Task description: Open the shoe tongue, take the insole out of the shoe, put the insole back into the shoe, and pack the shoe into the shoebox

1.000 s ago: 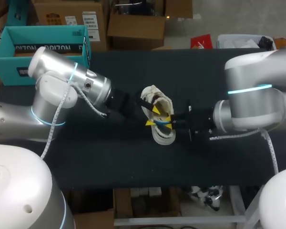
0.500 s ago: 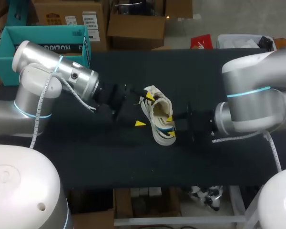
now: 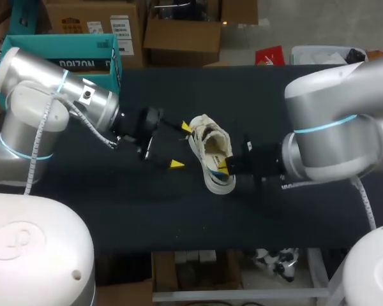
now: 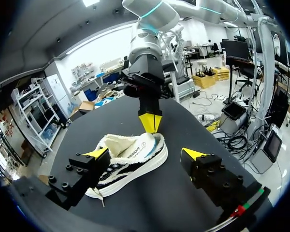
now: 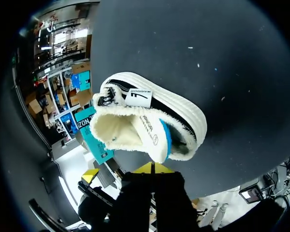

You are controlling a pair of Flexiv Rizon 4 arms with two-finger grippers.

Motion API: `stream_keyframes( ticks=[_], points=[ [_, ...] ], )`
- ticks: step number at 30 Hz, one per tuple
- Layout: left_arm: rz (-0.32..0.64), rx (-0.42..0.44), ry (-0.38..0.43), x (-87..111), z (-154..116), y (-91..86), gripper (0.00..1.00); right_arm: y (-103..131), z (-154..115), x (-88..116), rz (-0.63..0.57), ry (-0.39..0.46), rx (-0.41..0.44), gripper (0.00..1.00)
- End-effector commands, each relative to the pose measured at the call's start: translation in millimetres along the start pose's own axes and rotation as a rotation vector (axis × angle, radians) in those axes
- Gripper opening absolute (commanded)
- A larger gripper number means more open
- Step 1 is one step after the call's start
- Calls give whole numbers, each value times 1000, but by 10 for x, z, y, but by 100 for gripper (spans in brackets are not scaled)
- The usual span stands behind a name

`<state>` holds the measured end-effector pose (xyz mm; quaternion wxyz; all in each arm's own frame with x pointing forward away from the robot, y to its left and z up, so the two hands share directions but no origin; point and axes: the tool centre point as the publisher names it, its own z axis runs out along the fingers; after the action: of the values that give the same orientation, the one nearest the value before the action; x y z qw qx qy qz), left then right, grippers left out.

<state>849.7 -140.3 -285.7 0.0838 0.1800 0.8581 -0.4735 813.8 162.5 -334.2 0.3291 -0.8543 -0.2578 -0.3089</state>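
Observation:
A cream fleece-lined shoe (image 3: 210, 153) with a black-and-white side lies on the black table (image 3: 274, 102); it also shows as the shoe (image 4: 128, 164) and the shoe (image 5: 150, 111). Its cream insole (image 5: 152, 135), blue at the edge, stands tilted up out of the heel opening. My right gripper (image 3: 223, 167) is at the heel, shut on nothing by the insole's end, seen as the gripper (image 5: 152, 167) and the gripper (image 4: 151, 123). My left gripper (image 3: 181, 145) is open wide just left of the shoe, apart from it, with the shoe ahead of its fingers (image 4: 97, 153). The teal shoebox (image 3: 57, 57) stands at the far left.
Bare black table lies in front of the shoe and to its far right. The shoebox sits at the table's back left corner, behind my left arm (image 3: 57, 95). My right arm (image 3: 332, 134) spans the right side.
My left gripper has let go, opened wide and drawn back to the left of the shoe. My right gripper opened briefly and shut again at the heel.

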Motion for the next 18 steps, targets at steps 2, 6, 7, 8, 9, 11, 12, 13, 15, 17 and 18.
stream_keyframes(
  ticks=[2,6,7,8,9,11,12,13,15,17,18],
  points=[
    [-18,-6,-24,102,-105,-9,100,-1,29,57,6,-51,-10,0],
    [-39,-7,-44,107,-185,9,100,93,73,35,26,-53,18,0],
    [-50,-13,-49,102,-201,19,100,120,94,30,31,-54,27,0],
    [-66,-14,-55,84,-217,35,100,147,124,28,34,-57,34,0],
    [-82,-25,-57,71,-231,48,100,171,155,27,37,-61,40,0],
    [-118,-29,-54,60,-260,59,100,196,216,30,37,-68,51,0],
    [-137,-32,-47,53,-274,64,100,198,240,28,35,-70,52,0],
    [-154,-35,-42,52,-288,69,100,206,262,19,33,-70,55,0],
    [-187,-39,-38,39,-325,78,100,226,298,-20,33,-70,57,0],
    [-217,-32,-27,48,-362,71,100,246,339,-71,34,-69,59,0],
    [-232,-40,-23,43,-382,72,100,253,361,-98,35,-70,59,0]
  ],
)
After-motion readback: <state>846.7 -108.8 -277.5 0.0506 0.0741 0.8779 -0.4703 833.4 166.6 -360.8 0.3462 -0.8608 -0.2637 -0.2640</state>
